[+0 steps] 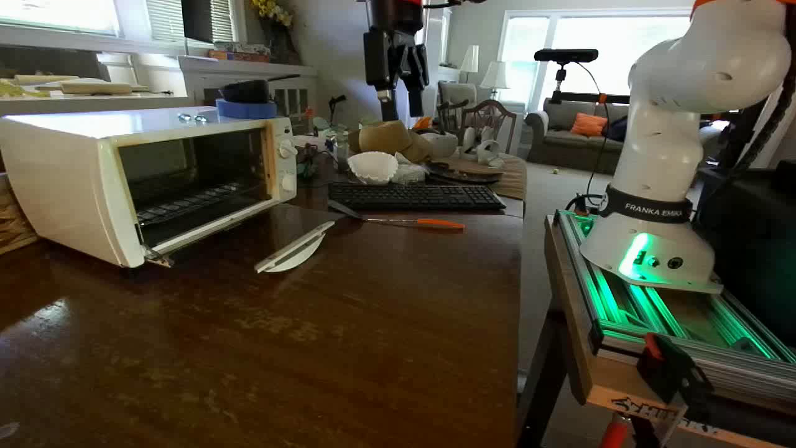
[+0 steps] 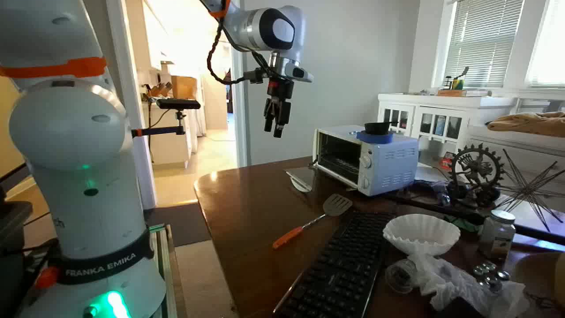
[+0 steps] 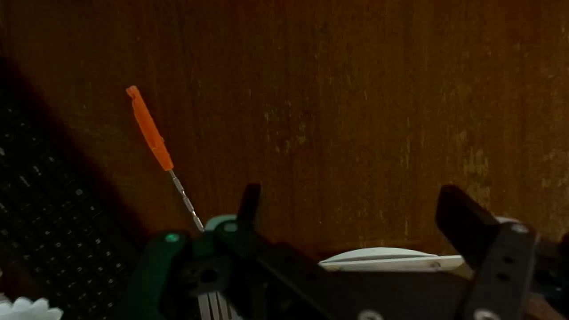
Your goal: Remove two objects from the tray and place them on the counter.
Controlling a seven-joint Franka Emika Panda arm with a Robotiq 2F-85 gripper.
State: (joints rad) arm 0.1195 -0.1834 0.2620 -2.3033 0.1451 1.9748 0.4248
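Note:
The counter is the glossy dark-brown wooden top, seen in both exterior views and filling most of the wrist view. The dark tray shows behind the keyboard in the first exterior view. My gripper is high above the counter, pointing down, in both exterior views. In the wrist view its fingertips are wide apart, with nothing between them. A spatula with an orange handle lies on the counter, also in an exterior view and the wrist view.
A white toaster oven stands with its door down; the white door handle lies low over the counter. A wire rack shows inside. A black pan on a blue ring sits on top. A keyboard and white fluted bowl are near the spatula.

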